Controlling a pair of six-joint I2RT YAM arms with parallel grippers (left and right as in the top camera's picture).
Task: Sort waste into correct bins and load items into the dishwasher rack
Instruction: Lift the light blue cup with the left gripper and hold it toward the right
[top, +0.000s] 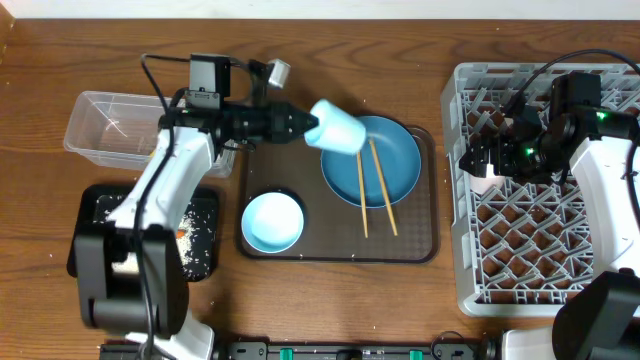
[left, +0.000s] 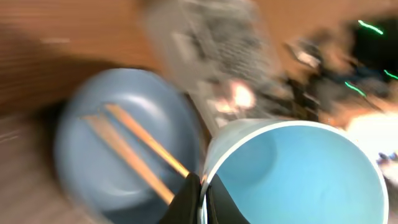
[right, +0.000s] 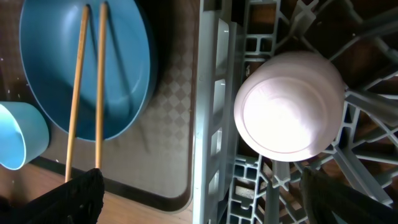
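Jaws of the left gripper (top: 312, 127) are seen clamped on the rim of the blue cup (top: 337, 127), which is held tilted over the upper-left edge of the plate (top: 385, 150). The left wrist view is blurred, so it cannot be told whether the cup touches the plate. In that view a dark fingertip (left: 189, 198) is seen pressed against the cup's wall, with the open mouth turned toward the camera. Two chopsticks (top: 378, 195) are laid side by side across the plate, their lower ends reaching past its rim onto the brown tray (top: 330, 238). The bowl (top: 272, 221) is set upright on the same tray, at its lower-left corner and apart from the plate. To the left of the tray the tub (top: 100, 125) is found on the table (top: 330, 50). Below it sits the black tray (top: 205, 205), in which rice (top: 195, 240) is scattered beside what appears to be the carrot (top: 180, 233). The rack (top: 545, 260) is placed at the right. Over its left part the right gripper (right: 202, 193) is held with its fingers spread wide apart and nothing between them. The pink cup (right: 289, 106) is lodged among the rack's pegs just inside the left wall, clear of both fingers.
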